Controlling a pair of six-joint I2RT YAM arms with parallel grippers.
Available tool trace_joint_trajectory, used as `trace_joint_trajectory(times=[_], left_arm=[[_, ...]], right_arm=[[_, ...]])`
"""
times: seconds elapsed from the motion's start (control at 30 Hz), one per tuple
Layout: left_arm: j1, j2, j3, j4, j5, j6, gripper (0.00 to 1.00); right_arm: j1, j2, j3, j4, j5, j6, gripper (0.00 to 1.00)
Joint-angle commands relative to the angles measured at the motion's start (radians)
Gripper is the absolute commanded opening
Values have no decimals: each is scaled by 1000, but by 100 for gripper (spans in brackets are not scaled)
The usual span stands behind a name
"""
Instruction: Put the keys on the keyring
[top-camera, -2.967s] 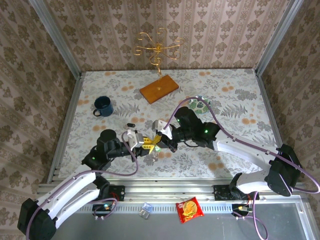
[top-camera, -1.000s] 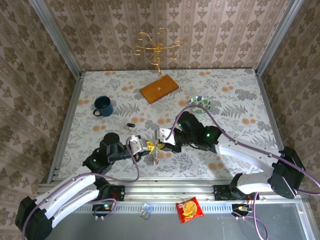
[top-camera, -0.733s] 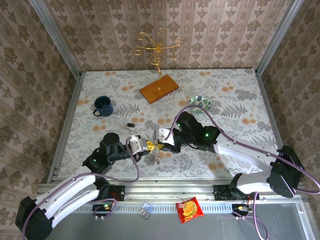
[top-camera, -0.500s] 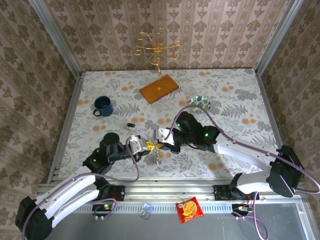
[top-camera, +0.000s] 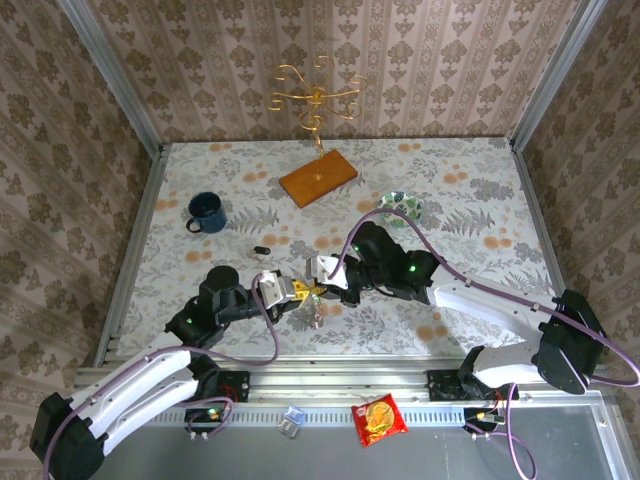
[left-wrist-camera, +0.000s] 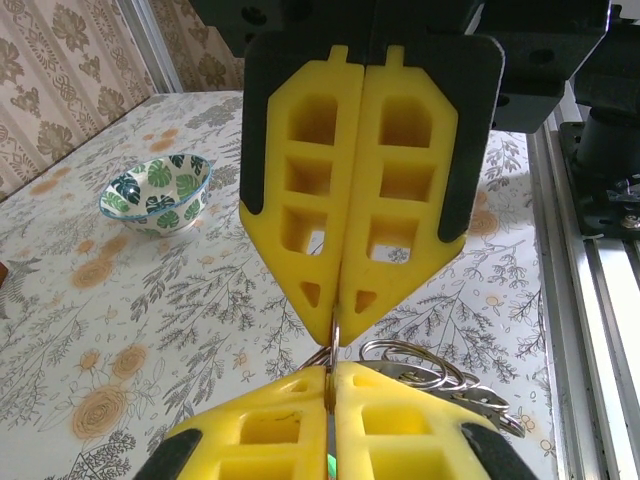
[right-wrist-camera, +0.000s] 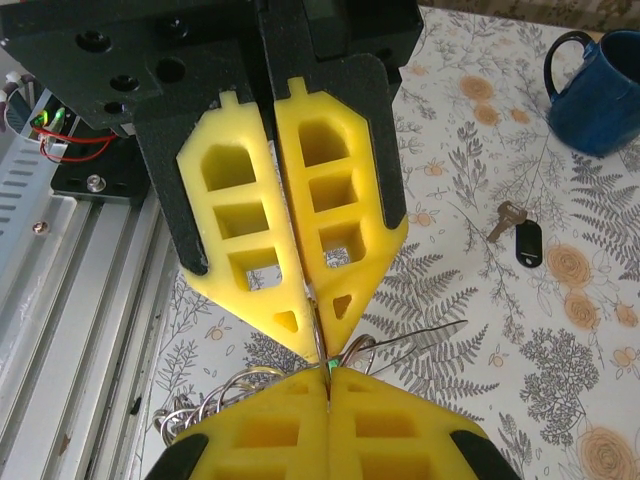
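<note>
left gripper (left-wrist-camera: 330, 372) 1, right gripper (right-wrist-camera: 328, 372) 1, both pinching keyring (left-wrist-camera: 415, 360) 1 | black key (right-wrist-camera: 522, 240) 1, on table (top-camera: 480, 200) | mug (right-wrist-camera: 598, 90) 1 | bowl (left-wrist-camera: 155, 190) 1

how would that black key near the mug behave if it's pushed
The black key lies flat on the table, so it would likely slide, not roll. Far smaller than the mug, it is probably light and easily flicked away.

your left arm (top-camera: 140, 375) and right arm (top-camera: 480, 300) both stretch forward and bend inward. the left end effector (top-camera: 291, 290) and right end effector (top-camera: 321, 283) meet tip to tip, each with its yellow fingers (left-wrist-camera: 395, 170) pressed closed.
</note>
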Motion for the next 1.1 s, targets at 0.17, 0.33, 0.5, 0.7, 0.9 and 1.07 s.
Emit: trace_joint_trajectory(times=[0.17, 0.33, 0.5, 0.7, 0.9, 1.07], left_arm=[[-4, -8, 20, 66, -15, 1, 8], [-3, -9, 18, 74, -20, -1, 9], [-5, -9, 18, 77, -22, -4, 9], [-3, -9, 17, 82, -15, -4, 1], [-4, -15, 18, 70, 0, -4, 0], [-4, -32, 15, 50, -2, -5, 0]], right_arm=[[20, 15, 47, -23, -76, -7, 0], [20, 24, 54, -49, -85, -9, 0], [21, 31, 63, -73, -91, -14, 0], [21, 35, 69, -89, -92, -20, 0], [-4, -10, 39, -36, -61, 0, 20], [-43, -70, -10, 26, -86, 30, 28]])
